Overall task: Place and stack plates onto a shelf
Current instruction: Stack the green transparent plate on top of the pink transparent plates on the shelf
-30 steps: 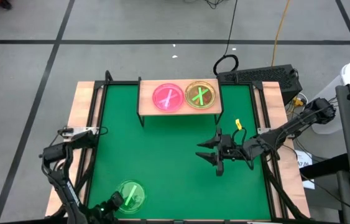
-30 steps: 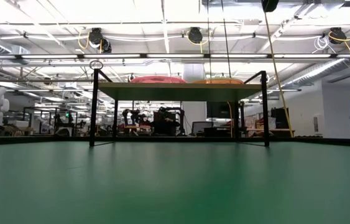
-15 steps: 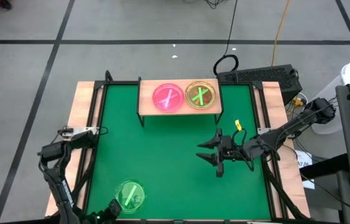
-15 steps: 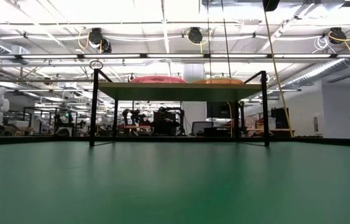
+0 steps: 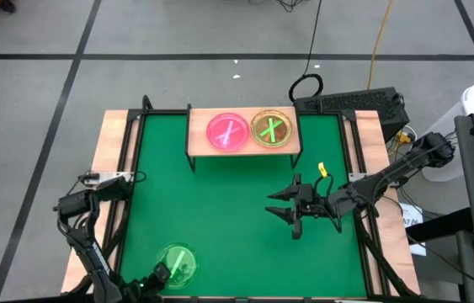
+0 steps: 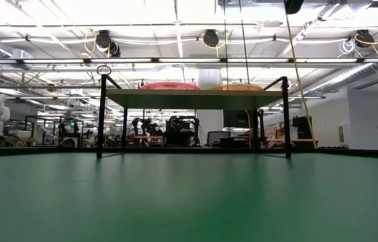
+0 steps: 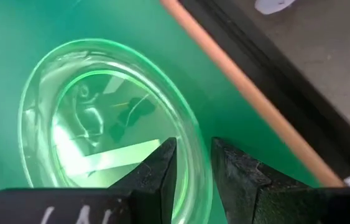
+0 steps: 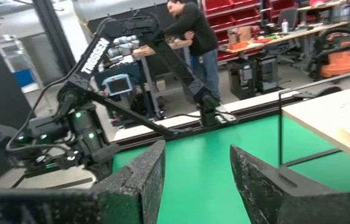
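Now left gripper (image 7: 190,165) astride green plate (image 7: 109,127) rim

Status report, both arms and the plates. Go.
Left gripper astride the green plate rim at the mat's near edge, fingers close. Right gripper open, waiting mid-mat. Pink plate and orange plate on shelf. Nothing in the way.
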Controlling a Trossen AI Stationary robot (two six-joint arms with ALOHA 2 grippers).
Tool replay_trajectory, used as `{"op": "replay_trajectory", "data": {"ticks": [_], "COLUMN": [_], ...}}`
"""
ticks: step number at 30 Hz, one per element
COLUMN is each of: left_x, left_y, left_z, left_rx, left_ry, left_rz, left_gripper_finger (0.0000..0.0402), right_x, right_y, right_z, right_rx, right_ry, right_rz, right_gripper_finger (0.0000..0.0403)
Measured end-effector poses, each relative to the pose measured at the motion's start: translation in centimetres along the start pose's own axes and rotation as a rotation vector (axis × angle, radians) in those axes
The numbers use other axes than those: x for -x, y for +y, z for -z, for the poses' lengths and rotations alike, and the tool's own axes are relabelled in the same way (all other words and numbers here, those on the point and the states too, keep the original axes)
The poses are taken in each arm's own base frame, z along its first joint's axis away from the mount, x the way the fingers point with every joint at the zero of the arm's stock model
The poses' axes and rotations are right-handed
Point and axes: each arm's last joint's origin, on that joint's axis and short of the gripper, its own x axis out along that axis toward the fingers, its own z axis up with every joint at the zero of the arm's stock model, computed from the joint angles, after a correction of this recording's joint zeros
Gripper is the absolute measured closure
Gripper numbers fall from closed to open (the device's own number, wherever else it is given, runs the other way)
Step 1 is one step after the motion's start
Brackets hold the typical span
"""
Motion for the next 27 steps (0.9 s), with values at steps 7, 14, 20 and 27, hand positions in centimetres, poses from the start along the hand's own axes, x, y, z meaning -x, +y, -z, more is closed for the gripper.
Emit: {"op": "replay_trajectory", "data": {"ticks": [7, 14, 20, 27], "left_x": [-1.1, -1.5, -1.4, -0.5], "left_y": [1.0, 1.8, 2.2, 4.2], "left_z": [0.4, 0.2, 0.4, 0.4], "left_rx": [0.039, 0.046, -0.006, -0.027], "left_ry": [0.028, 0.041, 0.057, 0.062], "left_rz": [-0.038, -0.044, -0.098, -0.183], "left_gripper_finger": [0.0299, 0.0369, 0.0396, 0.0398], "right_x": [0.0, -0.2, -0.6, -0.8], "right_y": [0.0, -0.1, 0.0, 0.0], "right_z": [0.0, 0.5, 1.2, 1.5], "right_rx": [0.003, 0.001, 0.006, 0.007], "right_ry": [0.001, 0.024, 0.045, 0.051], "right_rz": [0.010, 0.018, 0.025, 0.027], "right_gripper_finger": [0.0242, 0.0242, 0.0242, 0.0242]}}
